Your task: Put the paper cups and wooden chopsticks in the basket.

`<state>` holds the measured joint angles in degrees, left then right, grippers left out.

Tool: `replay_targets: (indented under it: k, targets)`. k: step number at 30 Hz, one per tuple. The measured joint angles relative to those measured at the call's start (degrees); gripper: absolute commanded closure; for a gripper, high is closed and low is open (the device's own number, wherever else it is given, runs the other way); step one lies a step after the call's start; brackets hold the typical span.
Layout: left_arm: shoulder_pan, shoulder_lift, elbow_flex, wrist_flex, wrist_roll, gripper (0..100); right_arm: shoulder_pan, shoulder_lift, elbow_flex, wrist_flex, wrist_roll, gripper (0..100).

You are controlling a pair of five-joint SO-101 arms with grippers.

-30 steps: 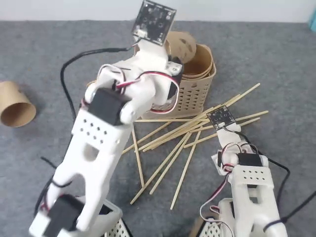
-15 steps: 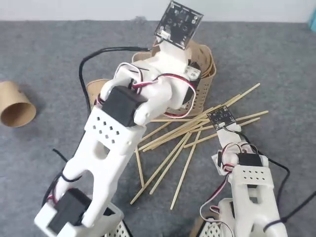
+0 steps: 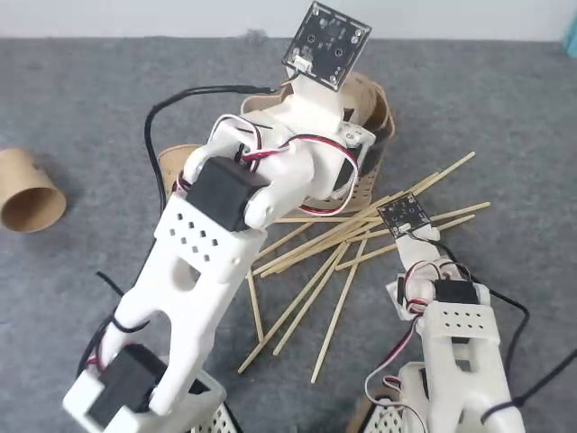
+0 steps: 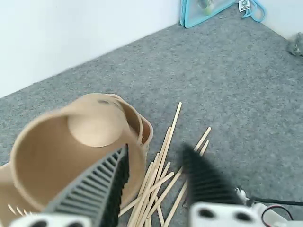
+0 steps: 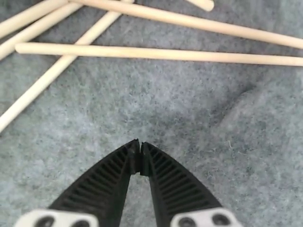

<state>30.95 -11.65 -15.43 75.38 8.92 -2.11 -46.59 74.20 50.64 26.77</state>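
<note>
The grey mat (image 3: 505,108) carries a black cable (image 3: 180,95), and a light-blue frame (image 4: 203,9) leans by the white wall. The left arm (image 3: 225,234) lies across the basket (image 3: 371,176) and blocks most of it. The left gripper (image 4: 156,150) hangs over the basket with its jaws wide apart, a nested paper cup (image 4: 71,142) just beside 1 toothed finger. The wooden chopsticks (image 3: 311,257) sprawl on the mat between basket and right arm. The right gripper (image 5: 140,156) is closed on nothing, low over bare mat near several chopsticks. 1 loose cup (image 3: 32,191) lies far left; another (image 3: 176,162) is half hidden behind the left arm.
</note>
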Motion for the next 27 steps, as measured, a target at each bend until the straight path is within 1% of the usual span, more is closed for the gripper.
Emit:
replay_targets:
  k: [5, 9, 12, 18, 20, 22, 27]
  targets:
    - [-3.3, 0.0, -3.8, 0.7, 0.0, 66, 0.0, 0.0, 0.0, 0.0, 0.0, 99.1]
    - [-5.5, 0.0, -9.0, 4.6, 0.0, 66, 0.0, 0.0, 0.0, 0.0, 0.0, 99.1]
    - [-5.8, 0.0, -15.0, 9.4, 0.0, 66, 0.0, 0.0, 0.0, 0.0, 0.0, 99.1]
    - [-5.8, -0.1, -30.6, 22.4, 0.0, 68, 0.0, 0.0, 0.0, 0.0, 0.0, 99.1]
    - [-5.7, -0.4, -31.9, 22.9, 0.0, 72, 0.0, 0.0, 0.0, 0.0, 0.0, 99.1]
    - [-5.9, -0.9, -30.5, 23.3, 0.0, 78, 0.0, 0.0, 0.0, 0.0, 0.0, 99.1]
    - [-5.2, -2.4, -18.7, 23.3, 0.0, 98, 0.0, 0.0, 0.0, 0.0, 0.0, 99.1]
